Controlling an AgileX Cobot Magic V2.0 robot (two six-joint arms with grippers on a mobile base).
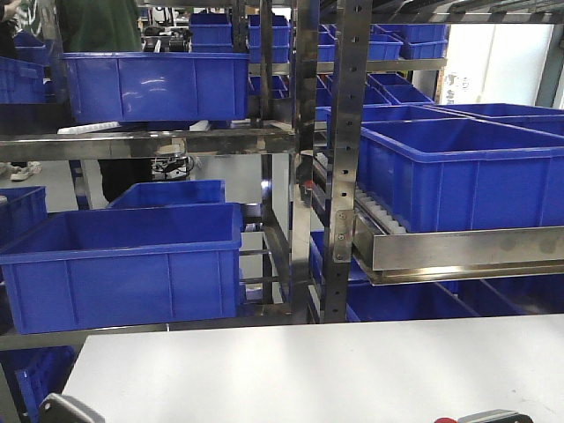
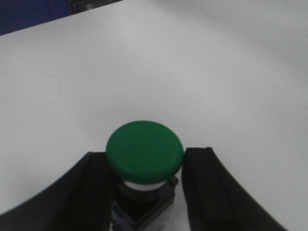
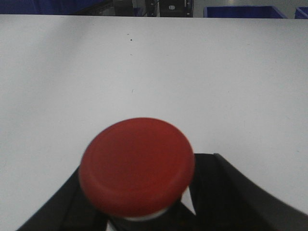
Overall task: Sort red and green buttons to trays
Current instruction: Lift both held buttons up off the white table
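In the left wrist view the green button (image 2: 144, 151) stands on its dark base between my left gripper's (image 2: 149, 154) black fingers (image 2: 211, 187), which press against its base. In the right wrist view the red button (image 3: 137, 163) fills the space between my right gripper's (image 3: 147, 163) black fingers (image 3: 226, 187), which close on its base. Both are over the white table (image 2: 192, 57). In the front view only the tops of the left gripper (image 1: 66, 411) and right gripper (image 1: 493, 416) show at the bottom edge, with a sliver of red (image 1: 448, 420). The green and red trays are out of view.
Behind the white table (image 1: 308, 361) stands a metal rack (image 1: 339, 176) with several deep blue crates, one low at the left (image 1: 123, 264) and one on the right shelf (image 1: 458, 176). A person stands behind the rack at the upper left (image 1: 97, 26).
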